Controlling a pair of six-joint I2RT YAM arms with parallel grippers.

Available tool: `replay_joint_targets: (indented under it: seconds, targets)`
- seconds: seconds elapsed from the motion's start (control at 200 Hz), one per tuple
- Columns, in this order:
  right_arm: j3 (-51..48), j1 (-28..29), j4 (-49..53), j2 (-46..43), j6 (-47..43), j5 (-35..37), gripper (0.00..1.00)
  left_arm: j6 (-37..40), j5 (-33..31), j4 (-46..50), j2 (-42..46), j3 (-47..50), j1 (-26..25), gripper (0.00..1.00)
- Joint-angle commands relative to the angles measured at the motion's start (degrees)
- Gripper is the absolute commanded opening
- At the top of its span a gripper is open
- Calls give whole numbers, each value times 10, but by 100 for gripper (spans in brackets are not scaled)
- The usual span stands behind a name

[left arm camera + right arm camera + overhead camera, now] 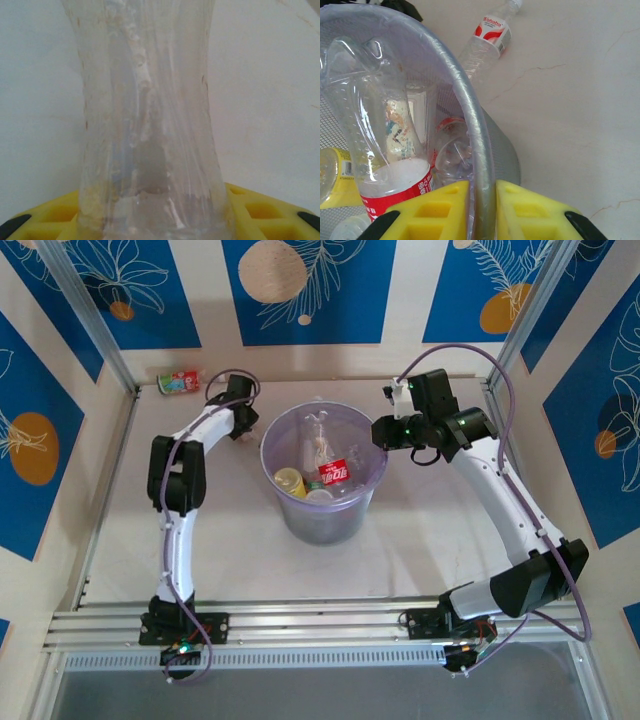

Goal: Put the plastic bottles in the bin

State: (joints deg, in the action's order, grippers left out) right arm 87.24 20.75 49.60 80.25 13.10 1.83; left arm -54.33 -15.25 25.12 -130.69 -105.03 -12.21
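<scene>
- The bin (pixel 320 520) is the landmark, and several plastic bottles already lie inside it, among them a red-labelled bottle (pixel 335 473) and a yellow-labelled one (pixel 290 480).
- The right gripper (pixel 482 210) sits at the bin's right rim. Its jaws are partly open around the rim, one yellow finger inside the wall and one outside, which I judge to be steadying the bin.
- The left gripper (pixel 160 215) is on the bin's far-left side. A clear bottle (pixel 150 120) lies between its fingers, and the jaws seem to be pressed against it. The close view makes it hard to be sure the grip is firm.
- A second red-labelled bottle (pixel 490 35) lies on the table (pixel 120 540) just outside the bin. It is not the one the left gripper holds.
- A red-and-green-labelled bottle (pixel 178 382) lies well to the far left of the bin.
- The step in hand looks like picking up the clear bottle. The next move calls for lifting it above the rim, carrying it over the bin's mouth, and opening the jaws there.
</scene>
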Motion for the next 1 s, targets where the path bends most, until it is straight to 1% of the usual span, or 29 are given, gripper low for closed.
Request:
replay_joint_targets:
  seconds: [0.0,0.115,0.165,0.235,0.245,0.435,0.485,0.57,0.68,0.77,0.835,0.91,0.995]
  targets:
    - [-7,0,7,-18,-6,-2,19,14,-19,-68,95,41,6,42]
    - [-8,0,5,-20,-5,-2,19,23,-8,-113,171,97,4,37]
    - [-8,0,6,-22,-4,-2,19,28,-4,-132,206,122,2,34]
    - [-7,0,5,-24,-3,-3,19,46,-7,-160,260,157,-4,32]
    - [-8,0,5,-24,-3,-3,19,48,-8,-164,268,161,-6,31]
    - [-8,0,5,-26,-1,-2,19,136,-45,-212,415,210,-39,19]
    - [-9,1,5,-26,-1,-2,19,168,-55,-223,449,218,-55,14]
    - [-11,2,2,-26,0,-1,19,222,-62,-243,504,228,-87,8]
    - [-13,3,-2,-25,3,1,19,287,-59,-269,553,244,-149,0]
    - [-12,4,-3,-22,3,1,19,344,-51,-292,576,261,-206,0]
    - [-11,4,-4,-20,4,0,19,374,-27,-313,583,277,-240,0]
    - [-9,7,-1,-19,4,2,19,399,-15,-323,584,291,-268,0]
    - [-9,8,-1,-20,5,5,19,444,-3,-338,577,307,-294,0]
